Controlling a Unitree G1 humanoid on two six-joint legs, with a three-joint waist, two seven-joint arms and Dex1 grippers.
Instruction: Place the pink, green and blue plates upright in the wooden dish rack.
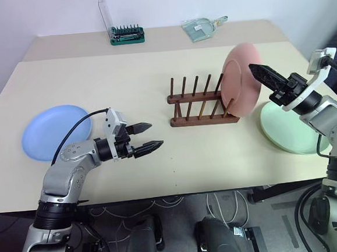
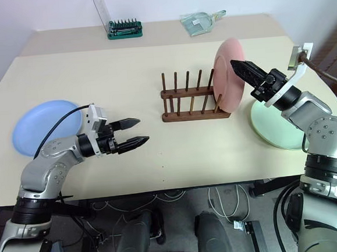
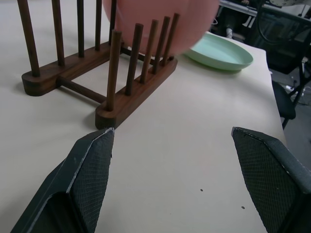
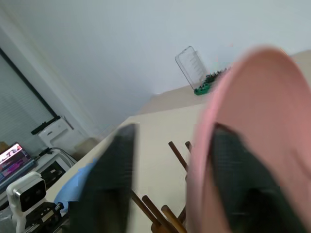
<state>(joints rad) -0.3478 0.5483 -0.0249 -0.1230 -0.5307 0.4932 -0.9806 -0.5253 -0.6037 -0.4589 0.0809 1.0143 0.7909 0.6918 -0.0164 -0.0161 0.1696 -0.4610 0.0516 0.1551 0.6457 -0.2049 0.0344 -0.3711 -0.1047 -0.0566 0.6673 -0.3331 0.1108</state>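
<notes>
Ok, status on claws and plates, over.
Both claws open: left claw idle, right claw straddling pink plate, upright in rack. Green plate, blue plate flat on table.

Bare table [image 1: 170, 79] left & front of wooden dish rack [image 1: 199, 109]; pink plate [image 1: 239, 80] blocks its right end.

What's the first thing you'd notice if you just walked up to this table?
The pink plate standing upright at the right end of the wooden dish rack, with the right tool at its rim. The green plate lies flat to the rack's right, the blue plate flat at the far left, near the open left tool.
</notes>
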